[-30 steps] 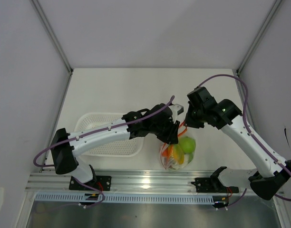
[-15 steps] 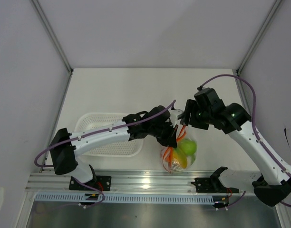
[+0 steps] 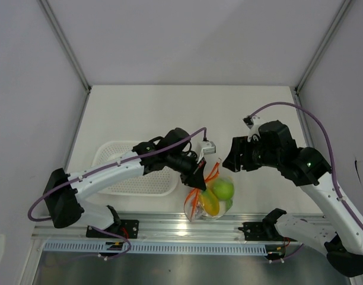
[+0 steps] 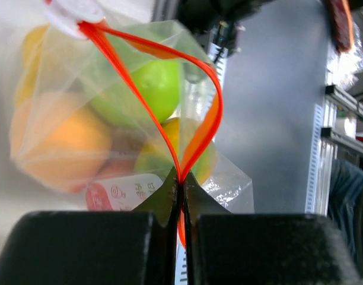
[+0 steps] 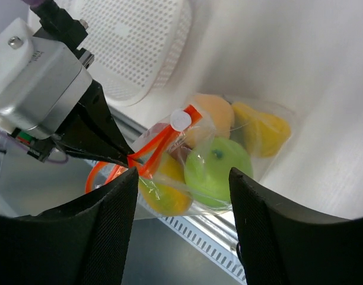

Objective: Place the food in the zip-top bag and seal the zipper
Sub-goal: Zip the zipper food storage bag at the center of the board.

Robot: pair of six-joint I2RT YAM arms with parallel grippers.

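The clear zip-top bag [image 3: 212, 199] hangs near the table's front edge, its food inside: a green fruit [image 3: 223, 189], a yellow one [image 3: 209, 203] and an orange one [image 4: 57, 142]. My left gripper [image 3: 198, 173] is shut on the red-orange zipper [image 4: 202, 133]; the strip is pinched between its pads and loops open above them. A white slider tab [image 5: 181, 119] sits on the strip. My right gripper [image 3: 232, 161] stands open just right of the bag, holding nothing. In the right wrist view the bag [image 5: 229, 154] lies beyond its wide-apart fingers [image 5: 110, 231].
A white slotted basket [image 3: 110, 155] lies at the left, partly under the left arm. An aluminium rail [image 3: 169, 224] runs along the front edge just below the bag. Grey walls close in the table on three sides.
My right gripper has opened, let go of the bag and risen a little. My left gripper has shut on the zipper and carried the bag left and nearer the front edge.
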